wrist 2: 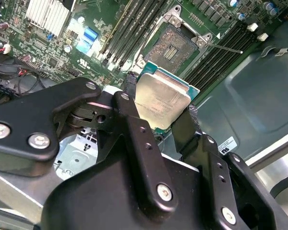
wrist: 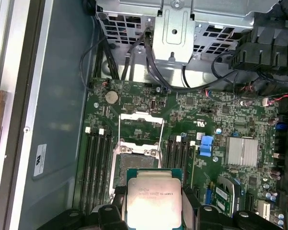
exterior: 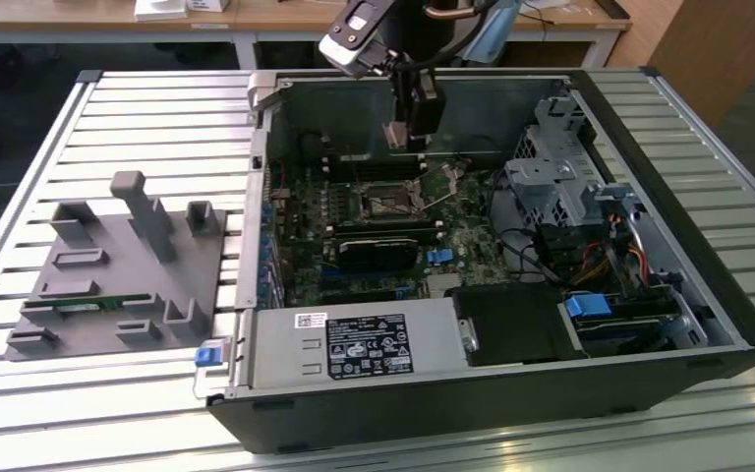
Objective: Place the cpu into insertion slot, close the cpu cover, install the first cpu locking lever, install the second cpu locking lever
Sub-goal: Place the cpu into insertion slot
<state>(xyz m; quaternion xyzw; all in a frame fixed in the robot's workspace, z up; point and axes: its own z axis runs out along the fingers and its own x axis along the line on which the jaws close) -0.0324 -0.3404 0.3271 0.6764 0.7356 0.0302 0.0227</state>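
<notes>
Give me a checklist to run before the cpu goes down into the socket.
1. cpu clamped between the fingers of the gripper: ok.
2. cpu cover swung open off the insertion slot: ok.
3. Nothing lying in the slot, going by the second wrist view: ok.
4. cpu squared up over the slot: cannot tell.
5. locking lever swung out beside the slot: ok.

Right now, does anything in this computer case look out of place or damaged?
Nothing looks damaged or askew. The cpu is clamped in the claw above the board, and the insertion slot is bare with its cpu cover open.
</notes>
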